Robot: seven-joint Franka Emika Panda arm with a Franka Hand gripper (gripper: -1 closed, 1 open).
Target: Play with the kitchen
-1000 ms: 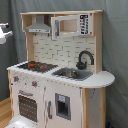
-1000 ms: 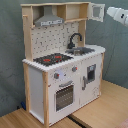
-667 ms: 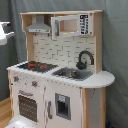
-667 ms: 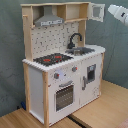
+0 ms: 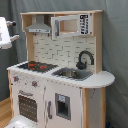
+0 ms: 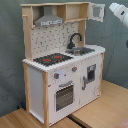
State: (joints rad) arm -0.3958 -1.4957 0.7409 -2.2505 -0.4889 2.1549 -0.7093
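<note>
Only the arm has shifted since a second ago: the toy kitchen (image 5: 57, 70) (image 6: 62, 62) stands on the wooden floor before the grey curtain, the white arm (image 5: 6, 32) (image 6: 120, 12) is at the frame edges, its gripper out of view

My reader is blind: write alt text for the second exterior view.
A white and light-wood toy kitchen stands on a wooden floor, with red-burner stovetop, black faucet and oven door. A white robot arm enters at the upper right.
</note>
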